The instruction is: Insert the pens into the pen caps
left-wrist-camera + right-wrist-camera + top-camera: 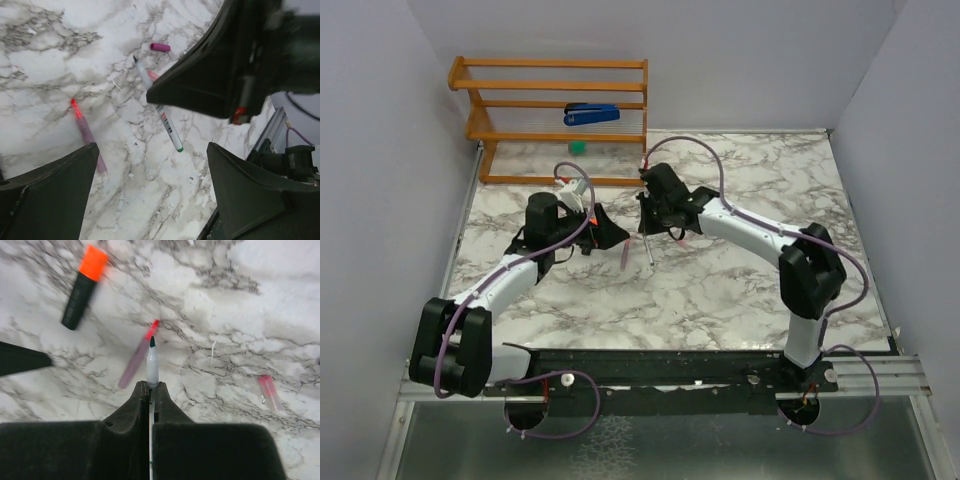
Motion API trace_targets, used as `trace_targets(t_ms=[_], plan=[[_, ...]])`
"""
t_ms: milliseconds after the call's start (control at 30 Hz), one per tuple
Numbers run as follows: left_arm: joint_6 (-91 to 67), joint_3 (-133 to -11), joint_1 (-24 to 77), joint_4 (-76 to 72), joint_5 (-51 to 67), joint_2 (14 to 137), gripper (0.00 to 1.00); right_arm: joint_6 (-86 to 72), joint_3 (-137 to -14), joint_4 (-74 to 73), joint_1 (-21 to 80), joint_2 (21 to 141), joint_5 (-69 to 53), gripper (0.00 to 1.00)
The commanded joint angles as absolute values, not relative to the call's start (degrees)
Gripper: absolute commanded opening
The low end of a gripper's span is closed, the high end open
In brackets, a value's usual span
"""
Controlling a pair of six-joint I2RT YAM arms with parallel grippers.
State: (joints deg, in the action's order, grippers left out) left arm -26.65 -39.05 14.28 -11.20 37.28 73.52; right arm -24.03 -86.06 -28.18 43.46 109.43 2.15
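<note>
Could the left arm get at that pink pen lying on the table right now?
Probably yes: the pink pen lies bare on the marble just ahead of the left arm's open fingers, with nothing covering it.

I see the grey pen [152, 363] nearly whole, only its middle hidden between the right gripper's [150, 390] fingers. The marker [82, 287] is blurred. The pink pen's [88, 133] lower end shows beside my left finger [47, 195]

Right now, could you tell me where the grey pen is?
The right gripper is shut on the grey pen, holding it above the table's middle, just beside the pink pen.
</note>
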Motion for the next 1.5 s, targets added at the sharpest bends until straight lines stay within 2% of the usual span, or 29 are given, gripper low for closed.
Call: trace_targets(t_ms=[0,267,367,1233,1400,1467], plan=[[-31.6,-37.0,17.7,-23.7,42.2,72.6,0.86,-22.7,-83.4,-20.0,43.6,102.1,5.5,0.01],[-33.1,-36.6,26.1,-27.6,37.0,73.4,0.85,-22.4,-83.9,-16.6,43.6,98.1,4.4,0.00],[-33.5,-36.4,27.2,-28.3,35.4,74.4,0.82,-22.3,-83.7,-16.5,43.6,97.7,3.7,0.00],[-29.9,-39.5,27.6,-27.8,31.5,80.1,0.70,-21.6,-81.8,-14.8,43.7,95.1,0.8,0.00],[-29.5,-40.7,27.6,-27.9,31.3,80.7,0.65,-21.7,-81.7,-14.6,43.6,95.4,0.4,0.00],[-29.4,-40.8,27.6,-28.1,31.2,80.8,0.59,-21.6,-81.8,-14.9,43.6,95.6,0.4,0.00]])
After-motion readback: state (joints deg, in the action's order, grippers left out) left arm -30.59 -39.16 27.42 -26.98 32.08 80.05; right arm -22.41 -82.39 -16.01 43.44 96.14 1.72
